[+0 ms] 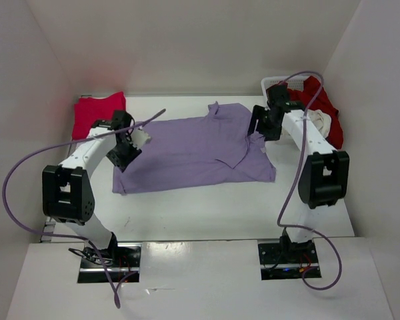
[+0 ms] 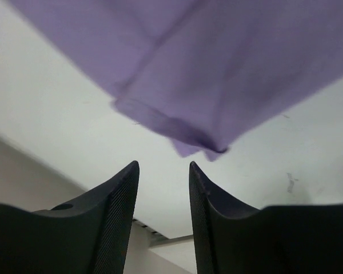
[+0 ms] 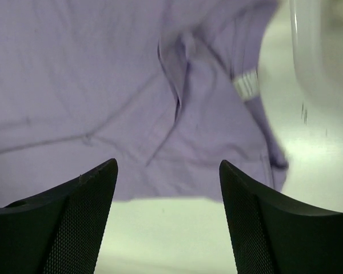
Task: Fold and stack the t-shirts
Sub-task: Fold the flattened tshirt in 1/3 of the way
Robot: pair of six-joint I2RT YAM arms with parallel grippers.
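A lavender t-shirt lies spread flat across the middle of the table, one sleeve folded in at its right side. My left gripper hovers at the shirt's left edge. In the left wrist view it is open and empty, with a corner of the lavender t-shirt just ahead. My right gripper hovers over the shirt's right edge. It stands wide open above the lavender t-shirt, holding nothing. A folded magenta-pink t-shirt rests at the back left. A dark red t-shirt and a cream white one hang from the basket.
A white lattice basket stands at the back right, its rim showing in the right wrist view. White walls enclose the table on three sides. Purple cables loop from both arms.
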